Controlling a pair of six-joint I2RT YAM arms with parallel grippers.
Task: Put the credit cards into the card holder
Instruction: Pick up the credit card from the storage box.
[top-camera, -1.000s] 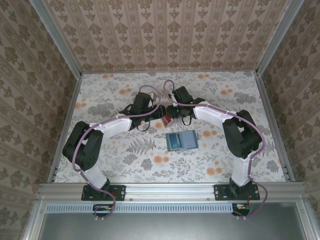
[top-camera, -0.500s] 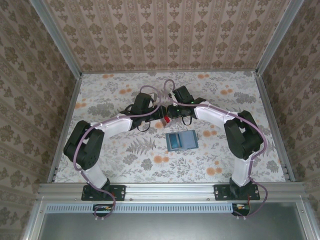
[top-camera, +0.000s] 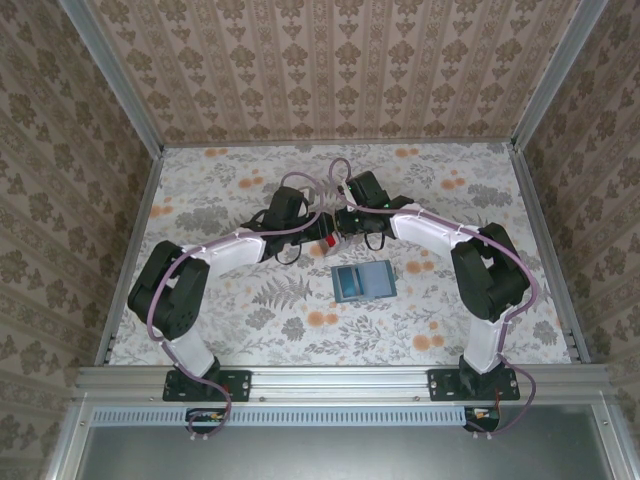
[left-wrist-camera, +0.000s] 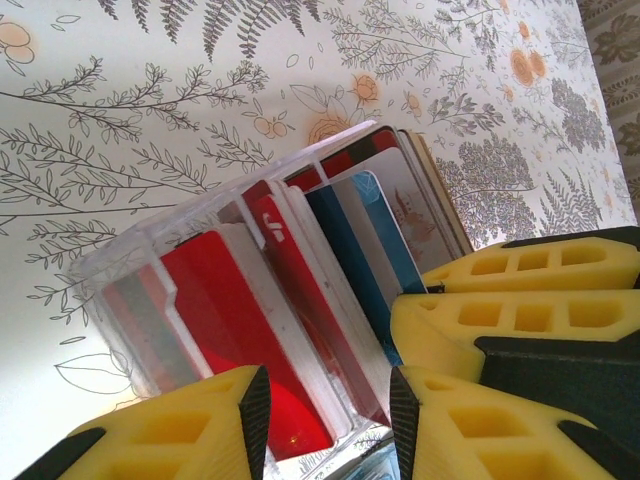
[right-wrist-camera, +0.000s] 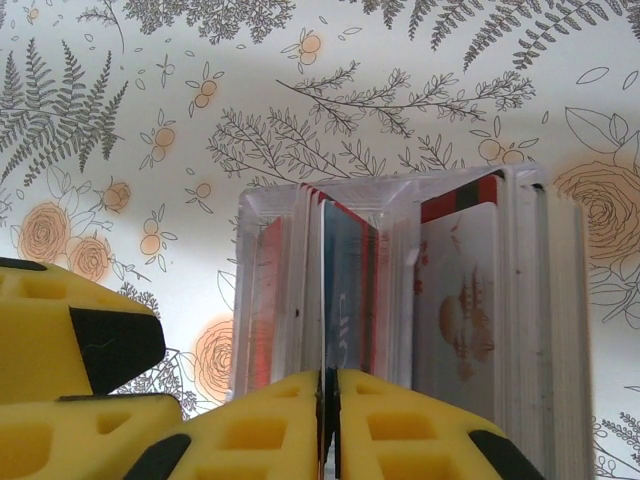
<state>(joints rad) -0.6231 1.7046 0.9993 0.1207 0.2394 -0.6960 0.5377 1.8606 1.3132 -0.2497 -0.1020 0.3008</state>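
Note:
The credit cards (left-wrist-camera: 225, 300), red, blue and white, stand on edge in a clear plastic box (left-wrist-camera: 130, 262) with dividers. My left gripper (left-wrist-camera: 330, 400) is part open over the cards in that box. In the right wrist view, my right gripper (right-wrist-camera: 329, 385) is shut on the edge of a thin blue card (right-wrist-camera: 345, 290) standing in the box (right-wrist-camera: 262, 205). From above, both grippers (top-camera: 322, 238) (top-camera: 346, 232) meet at the box at mid-table. The card holder (top-camera: 363, 282), a teal wallet, lies open and flat just in front of them, untouched.
The floral tablecloth (top-camera: 230, 300) covers the table, which has patterned walls on three sides and a metal rail (top-camera: 340, 378) along the near edge. The right gripper's yellow fingers (left-wrist-camera: 520, 310) crowd the box from the right in the left wrist view.
Both arms have shifted only slightly around the box. The right gripper has closed and the wallet has not moved.

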